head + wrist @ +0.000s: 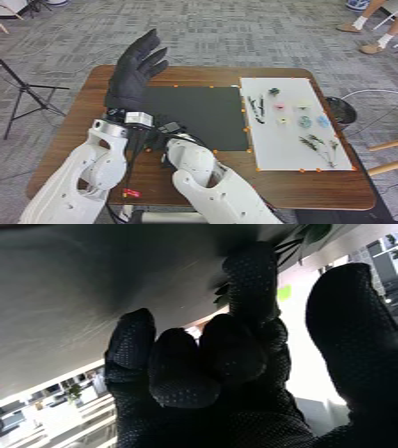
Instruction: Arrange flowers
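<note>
Green sprigs [308,144] are lying on white board [274,156], long axes running near-to-far, leafy ends pointing away; we are observing left hand [135,77] open, right hand [158,122] relaxed, thumb apart. Brown table [306,194] is standing on grey carpet [240,30].

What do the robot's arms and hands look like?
The left arm and right arm are white and rounded, with black cables near the wrists. The left hand and right hand wear black gloves; pale dots speckle the right one's fingers.

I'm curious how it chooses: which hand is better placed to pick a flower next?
The right hand, likely: the flowers lie on the robot's right; the left hand is farther left.
</note>
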`<state>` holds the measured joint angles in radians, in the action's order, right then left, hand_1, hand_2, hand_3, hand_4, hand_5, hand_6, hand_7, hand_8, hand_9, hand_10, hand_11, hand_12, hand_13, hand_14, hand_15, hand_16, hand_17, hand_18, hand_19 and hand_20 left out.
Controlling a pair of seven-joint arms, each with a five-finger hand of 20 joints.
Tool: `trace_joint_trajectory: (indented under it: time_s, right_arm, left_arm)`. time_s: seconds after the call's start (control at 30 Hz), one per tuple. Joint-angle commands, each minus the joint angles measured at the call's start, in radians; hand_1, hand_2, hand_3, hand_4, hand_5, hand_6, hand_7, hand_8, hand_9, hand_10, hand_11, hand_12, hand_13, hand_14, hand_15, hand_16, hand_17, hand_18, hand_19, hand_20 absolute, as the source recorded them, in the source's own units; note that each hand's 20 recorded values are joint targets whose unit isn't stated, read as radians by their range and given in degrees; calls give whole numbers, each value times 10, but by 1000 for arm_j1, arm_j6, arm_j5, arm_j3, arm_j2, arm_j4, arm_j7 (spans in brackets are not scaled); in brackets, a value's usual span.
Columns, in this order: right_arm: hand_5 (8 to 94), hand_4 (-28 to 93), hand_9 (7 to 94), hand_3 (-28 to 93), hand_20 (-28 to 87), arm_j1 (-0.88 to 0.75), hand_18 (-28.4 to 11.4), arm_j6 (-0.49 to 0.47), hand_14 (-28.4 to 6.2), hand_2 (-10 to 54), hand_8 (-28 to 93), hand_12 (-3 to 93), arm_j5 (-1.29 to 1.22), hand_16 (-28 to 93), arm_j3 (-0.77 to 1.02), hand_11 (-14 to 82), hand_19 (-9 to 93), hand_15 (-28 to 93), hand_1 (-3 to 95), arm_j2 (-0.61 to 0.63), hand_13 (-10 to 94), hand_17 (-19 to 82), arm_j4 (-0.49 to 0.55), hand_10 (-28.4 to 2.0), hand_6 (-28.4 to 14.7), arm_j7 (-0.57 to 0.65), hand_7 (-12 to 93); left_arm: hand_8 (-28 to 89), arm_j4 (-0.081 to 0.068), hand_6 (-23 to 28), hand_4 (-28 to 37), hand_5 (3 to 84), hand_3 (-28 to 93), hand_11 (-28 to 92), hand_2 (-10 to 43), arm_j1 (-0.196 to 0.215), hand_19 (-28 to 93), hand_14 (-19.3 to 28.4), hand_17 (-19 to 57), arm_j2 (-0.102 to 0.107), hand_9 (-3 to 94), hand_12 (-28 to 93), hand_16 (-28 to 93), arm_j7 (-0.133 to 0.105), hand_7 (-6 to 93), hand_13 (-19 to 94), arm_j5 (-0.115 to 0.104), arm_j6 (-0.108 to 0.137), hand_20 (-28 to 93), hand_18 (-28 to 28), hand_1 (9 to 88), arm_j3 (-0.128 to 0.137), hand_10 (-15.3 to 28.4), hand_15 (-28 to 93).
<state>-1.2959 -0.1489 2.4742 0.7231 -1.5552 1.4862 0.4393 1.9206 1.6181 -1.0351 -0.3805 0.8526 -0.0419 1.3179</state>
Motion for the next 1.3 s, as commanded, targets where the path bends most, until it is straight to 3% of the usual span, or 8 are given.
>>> trace_joint_trajectory:
  time_s: [0.03, 0.1, 0.2, 0.33, 0.6, 0.77, 0.9, 1.3]
  right_arm:
    - [667, -237, 698, 809, 365, 14, -220, -12, -125, -95, 153, 548, -106, 420, 27, 640, 846, 846, 324, 157, 643, 277, 112, -114, -28, 46, 426]
    - [624, -233, 655, 832, 362, 10, -218, 6, -122, -95, 85, 469, -187, 374, 73, 551, 830, 797, 326, 213, 613, 267, 172, -128, -35, 88, 384]
    - [582, -232, 609, 846, 355, -49, -216, 11, -123, -91, -113, 389, -266, 344, 196, 534, 826, 782, 309, 334, 578, 260, 299, -147, -48, 126, 365]
    - [540, -282, 572, 752, 345, -210, -213, 78, -127, -95, -129, 386, -349, 331, 412, 569, 835, 795, 279, 489, 553, 257, 454, -152, -54, 171, 400]
    - [535, -283, 565, 668, 343, -544, -210, 85, -127, -95, -137, 392, -288, 328, 814, 587, 839, 803, 341, 725, 549, 256, 606, -152, -54, 187, 425]
    - [559, -283, 586, 638, 350, -645, -210, 22, -125, -95, -140, 408, -218, 335, 936, 599, 849, 810, 350, 751, 565, 266, 646, -147, -44, 182, 446]
    - [560, -283, 567, 712, 355, -676, -211, -32, -128, -95, -145, 426, -201, 350, 981, 585, 828, 798, 286, 711, 547, 243, 653, -151, -43, 188, 442]
    - [563, -283, 561, 640, 373, -746, -212, -253, -132, -95, -141, 432, -243, 348, 1052, 578, 807, 793, 322, 720, 536, 232, 682, -154, -42, 216, 426]
  left_arm:
    - [-97, 14, 19, -283, 247, 597, 108, -71, 61, 440, 133, -125, -31, 208, 212, 79, 25, 190, 184, 0, -17, 72, 227, 246, 54, 97, 152]
    - [-97, 22, 20, -283, 248, 600, 108, -72, 92, 441, 132, -125, -34, 208, 212, 79, 37, 189, 184, -1, -14, 72, 228, 244, 76, 97, 152]
    - [-97, 31, 19, -283, 248, 602, 108, -72, 147, 440, 133, -125, -45, 208, 213, 79, 72, 190, 184, -4, -21, 72, 227, 243, 106, 97, 153]
    - [-97, 67, 19, -283, 247, 603, 109, -72, 248, 440, 133, -125, -63, 208, 212, 79, 77, 191, 184, -10, -11, 73, 227, 243, 145, 97, 153]
    - [-98, 91, 19, -283, 248, 605, 110, -73, 350, 441, 133, -124, -67, 210, 212, 79, 94, 191, 186, -7, 18, 74, 227, 245, 177, 97, 155]
    - [-98, 91, 20, -283, 248, 605, 111, -73, 368, 442, 133, -125, -78, 210, 212, 79, 97, 191, 186, -7, 24, 74, 227, 245, 181, 97, 156]
    - [-98, 90, 20, -283, 248, 607, 112, -73, 366, 442, 133, -125, -69, 210, 211, 78, 91, 192, 186, 0, 23, 74, 227, 245, 187, 97, 156]
    - [-99, 79, 20, -283, 246, 608, 112, -72, 353, 442, 132, -125, -79, 208, 211, 78, 88, 194, 185, 16, 28, 74, 227, 244, 172, 98, 159]
